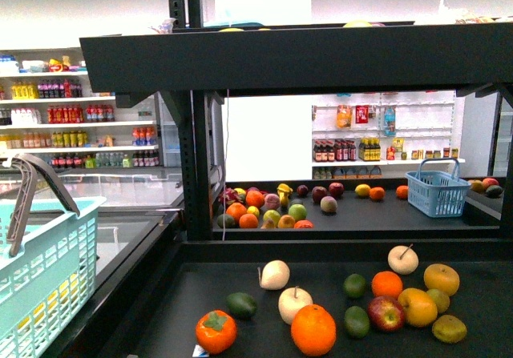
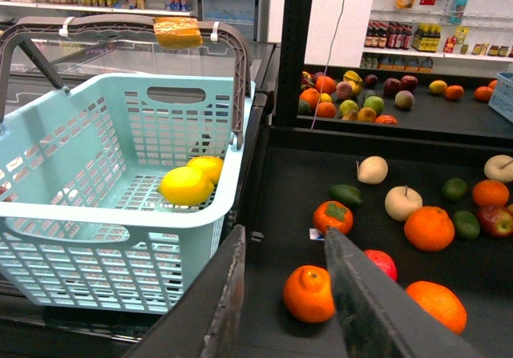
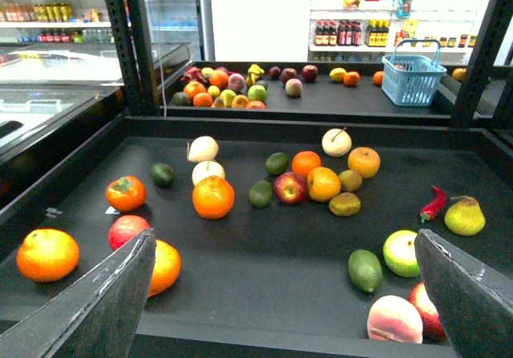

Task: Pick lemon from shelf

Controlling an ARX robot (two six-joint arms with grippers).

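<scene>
Two bright yellow lemons (image 2: 186, 186) lie side by side in the pale teal basket (image 2: 96, 238), which stands left of the black shelf (image 2: 276, 190). In the front view the basket (image 1: 48, 270) is at the left and the shelf's lower deck (image 1: 240, 278) carries scattered fruit. My left gripper (image 2: 284, 238) is open above the deck's near left part, and an orange (image 2: 309, 294) shows between its fingers, lower down. My right gripper (image 3: 284, 242) hangs wide open over the bare deck (image 3: 264, 270), holding nothing. Neither arm shows in the front view.
A fruit cluster sits at the deck's right: oranges (image 1: 313, 329), a red apple (image 1: 386, 313), a golden apple (image 1: 442, 279), and an oval yellow-orange fruit (image 1: 418, 307). A black upright (image 1: 196, 158) and the upper deck (image 1: 321, 58) frame the opening. A blue basket (image 1: 438, 190) stands on the far deck.
</scene>
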